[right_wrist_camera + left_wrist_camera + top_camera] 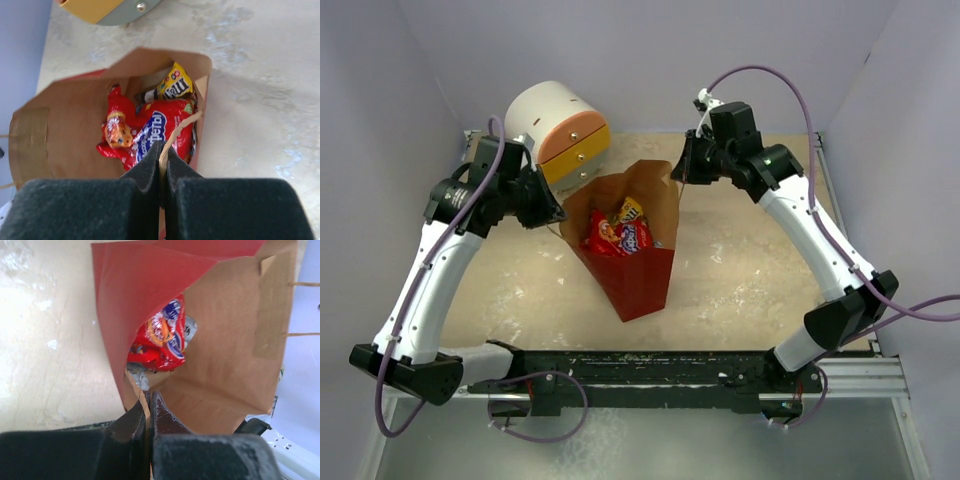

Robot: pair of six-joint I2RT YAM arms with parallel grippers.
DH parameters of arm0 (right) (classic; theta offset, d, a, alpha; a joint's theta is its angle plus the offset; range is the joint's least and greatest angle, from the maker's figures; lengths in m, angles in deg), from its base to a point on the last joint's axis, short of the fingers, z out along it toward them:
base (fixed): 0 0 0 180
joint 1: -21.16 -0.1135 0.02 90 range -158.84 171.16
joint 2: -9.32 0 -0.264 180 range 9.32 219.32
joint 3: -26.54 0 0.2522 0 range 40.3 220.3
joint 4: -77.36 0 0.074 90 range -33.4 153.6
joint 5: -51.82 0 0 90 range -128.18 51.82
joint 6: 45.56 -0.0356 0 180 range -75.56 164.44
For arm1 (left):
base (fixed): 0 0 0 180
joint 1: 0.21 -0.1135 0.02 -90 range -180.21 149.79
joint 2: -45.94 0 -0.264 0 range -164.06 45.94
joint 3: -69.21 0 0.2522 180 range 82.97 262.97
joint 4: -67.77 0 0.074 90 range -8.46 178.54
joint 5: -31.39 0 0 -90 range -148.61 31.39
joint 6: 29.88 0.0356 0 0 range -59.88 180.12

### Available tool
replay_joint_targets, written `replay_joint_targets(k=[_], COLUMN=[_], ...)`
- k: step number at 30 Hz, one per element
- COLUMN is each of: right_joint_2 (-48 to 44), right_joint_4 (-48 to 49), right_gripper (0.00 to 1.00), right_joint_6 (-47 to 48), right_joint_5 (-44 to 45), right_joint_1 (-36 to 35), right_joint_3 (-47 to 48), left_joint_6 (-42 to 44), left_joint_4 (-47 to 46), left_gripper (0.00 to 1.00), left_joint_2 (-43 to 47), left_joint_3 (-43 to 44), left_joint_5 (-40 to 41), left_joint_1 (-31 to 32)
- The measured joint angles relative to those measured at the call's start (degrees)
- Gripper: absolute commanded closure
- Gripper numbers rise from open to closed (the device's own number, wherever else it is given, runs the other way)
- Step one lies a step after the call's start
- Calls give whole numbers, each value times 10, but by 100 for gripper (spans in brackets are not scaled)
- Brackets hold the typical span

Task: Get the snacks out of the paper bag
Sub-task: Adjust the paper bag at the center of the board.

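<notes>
The paper bag [640, 285] lies in the middle of the table, red outside and brown inside, with its mouth held open. Inside lie a big red snack bag [620, 238] with a blue-white logo and a yellow packet [631, 210]. My left gripper [555, 215] is shut on a twisted brown handle at the bag's left rim; the left wrist view shows its tips [148, 402] pinching the handle, with the red snack bag [162, 340] beyond. My right gripper [678, 172] is shut on a twisted brown handle [181, 127] at the right rim, above the red bag [150, 130] and yellow packet [176, 84].
A white cylindrical drawer unit [558, 130] with orange and yellow drawers stands at the back left, close to the bag's mouth and my left gripper. Purple walls close in the table on three sides. A black rail [650, 365] runs along the near edge.
</notes>
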Motion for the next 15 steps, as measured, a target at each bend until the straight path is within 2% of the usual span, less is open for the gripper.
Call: replay_joint_targets(k=[7, 15], right_joint_2=[-3, -11], right_joint_4=[63, 135], right_gripper=[100, 100], right_joint_6=[-39, -89], right_joint_5=[-78, -118], right_joint_1=[-21, -49], right_joint_3=[-46, -89], left_joint_6=[24, 43], left_joint_4=[14, 59], left_gripper=[100, 97], left_joint_2=[-16, -35], left_joint_3=[46, 120], left_joint_5=[9, 47], left_joint_1=[-19, -24])
